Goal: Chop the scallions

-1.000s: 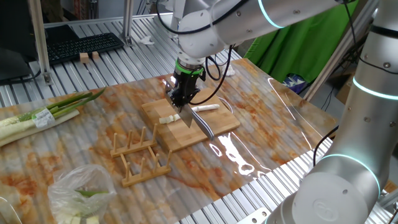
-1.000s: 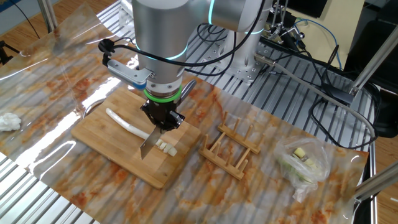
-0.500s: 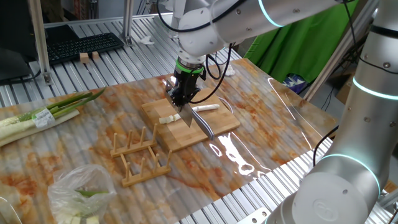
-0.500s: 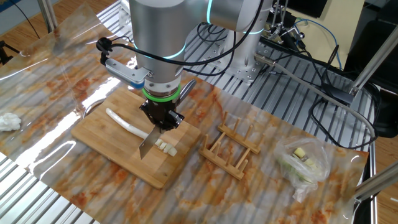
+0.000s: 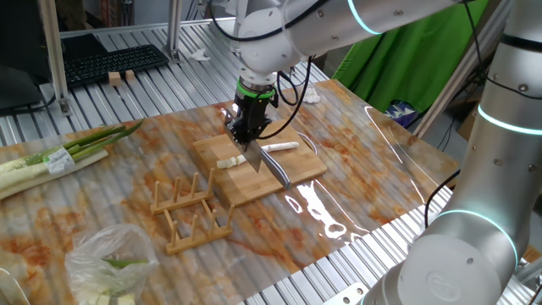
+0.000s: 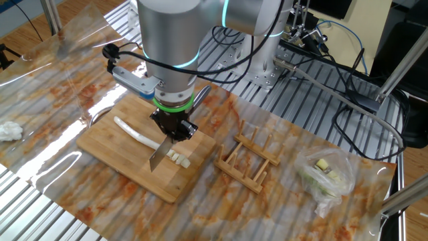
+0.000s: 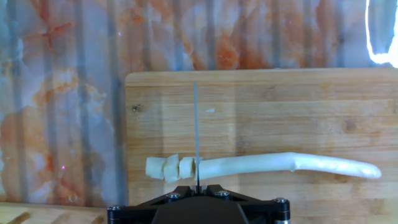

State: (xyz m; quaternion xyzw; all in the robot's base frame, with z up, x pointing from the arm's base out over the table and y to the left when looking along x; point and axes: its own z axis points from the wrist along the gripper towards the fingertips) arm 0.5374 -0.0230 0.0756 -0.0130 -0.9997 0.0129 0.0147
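Observation:
The scallion is a pale cream stalk [image 7: 273,164] lying on the wooden board [image 7: 267,106], with three stubby cut segments [image 7: 168,168] at its left end. It shows in one fixed view [image 5: 278,146] and in the other fixed view [image 6: 132,131], with segments [image 6: 178,158] beside the blade. My gripper [image 6: 172,131] is shut on a knife [image 6: 158,154]. The thin blade [image 7: 196,134] stands edge-down on the stalk, right beside the cut segments. In one fixed view my gripper [image 5: 246,135] sits over the board [image 5: 296,169] with the blade [image 5: 253,158] below it.
A wooden rack [image 5: 190,212] stands beside the board, also in the other fixed view [image 6: 249,163]. A green-and-white bundle with a label [image 5: 55,157] lies at the far left. A clear plastic bag of green bits [image 6: 324,174] lies near the table's corner. A white cloth [image 6: 9,130] lies apart.
The arm has not moved; the knife stays down on the scallion. The cut segments have not moved.

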